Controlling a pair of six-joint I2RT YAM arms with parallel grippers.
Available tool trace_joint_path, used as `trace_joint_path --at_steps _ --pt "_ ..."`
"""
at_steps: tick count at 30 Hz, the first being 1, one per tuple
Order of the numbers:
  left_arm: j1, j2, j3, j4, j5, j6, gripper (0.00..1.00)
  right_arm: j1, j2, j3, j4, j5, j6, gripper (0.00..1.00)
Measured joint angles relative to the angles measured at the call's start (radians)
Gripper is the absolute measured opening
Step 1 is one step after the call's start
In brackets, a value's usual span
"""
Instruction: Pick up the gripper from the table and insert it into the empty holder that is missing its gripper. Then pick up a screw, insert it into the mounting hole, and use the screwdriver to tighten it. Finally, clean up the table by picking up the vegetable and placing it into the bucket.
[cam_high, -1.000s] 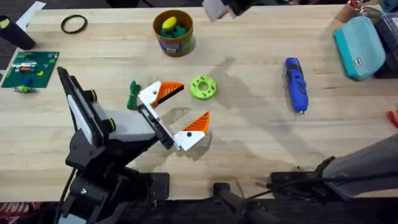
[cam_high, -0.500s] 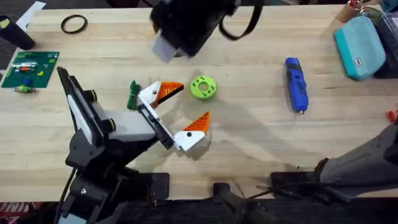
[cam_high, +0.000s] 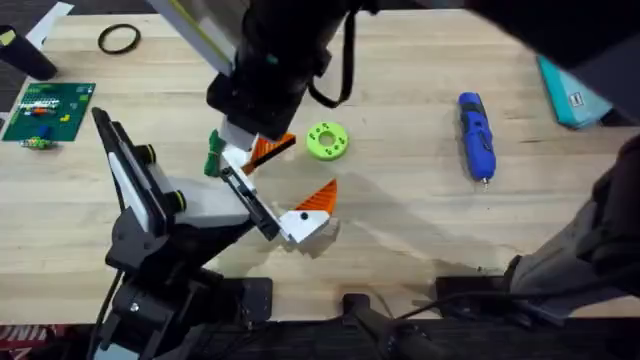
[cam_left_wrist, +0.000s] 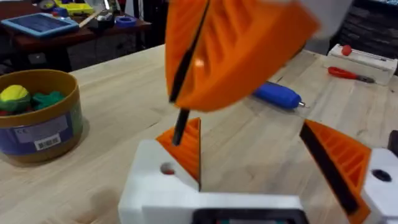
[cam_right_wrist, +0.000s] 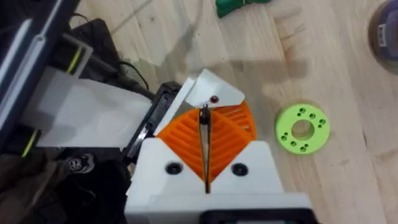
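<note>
The desk (cam_high: 420, 240) is light wood. The right arm reaches across the middle and shows large and dark in the overhead view. The left arm stands at the lower left. Its left hand (cam_high: 275, 185) is wide open and holds nothing; one finger (cam_high: 262, 148) points toward the far side and the other finger (cam_high: 312, 208) lies nearer.

The right hand (cam_right_wrist: 205, 140) hangs just above the far finger. In its own wrist view the orange pads (cam_right_wrist: 227, 140) are pressed together, with a thin dark screw (cam_right_wrist: 203, 117) between their tips.

The screwdriver (cam_high: 476, 135) lies on the desk well to the right, apart from both hands. The bucket (cam_left_wrist: 38, 115) stands on the desk with toy pieces inside. A lime green disc (cam_high: 326, 141) lies near the far finger. The vegetable (cam_high: 212, 153) lies on the desk just beside the left hand.
</note>
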Motion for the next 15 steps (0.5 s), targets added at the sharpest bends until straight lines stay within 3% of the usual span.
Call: trace_joint_path --at_steps 15 --pt "0.0 0.0 0.0 0.0 0.0 0.0 0.984 -0.01 0.026 0.0 -0.029 -0.002 -0.022 0.003"
